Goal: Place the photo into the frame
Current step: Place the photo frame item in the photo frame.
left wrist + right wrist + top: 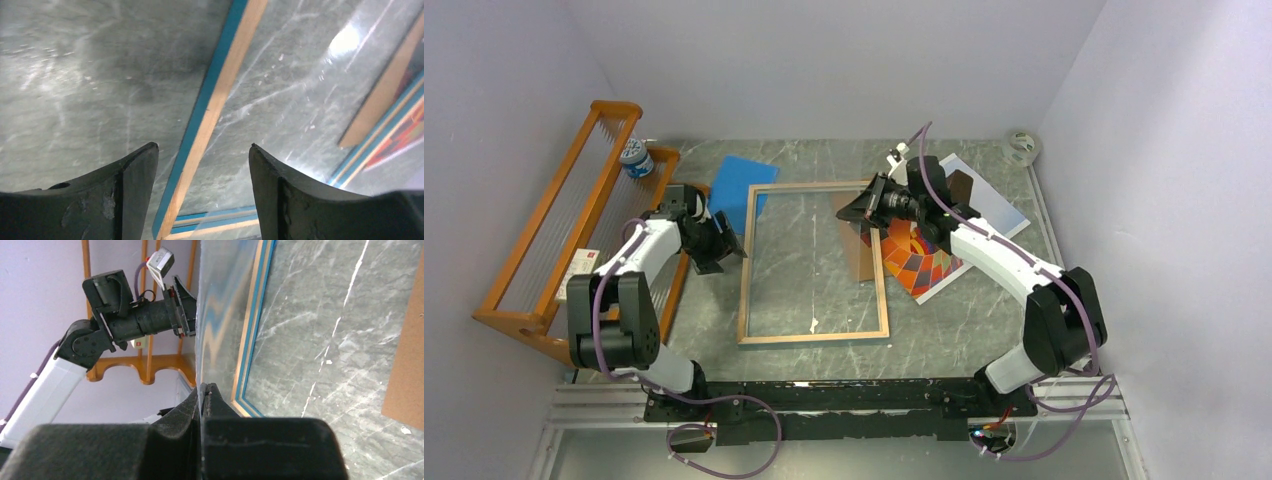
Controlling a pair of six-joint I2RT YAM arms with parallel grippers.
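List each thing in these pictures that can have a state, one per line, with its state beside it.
left gripper: open, by the frame's left bar, not gripping it.
right gripper: shut on the edge of the clear pane.
frame: lying flat, wood side up, no photo in it.
clear pane: one edge pinched, apparently lifted.
photo: face up, right of the frame, outside it.

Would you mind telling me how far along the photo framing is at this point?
Done: the frame lies wood side up, and the brown backing board is out, lying under its right rail. In hand: the right tool is shut on the edge of the clear pane; the left tool is open by the left rail. Left: the photo lies beside the frame, not yet in it.
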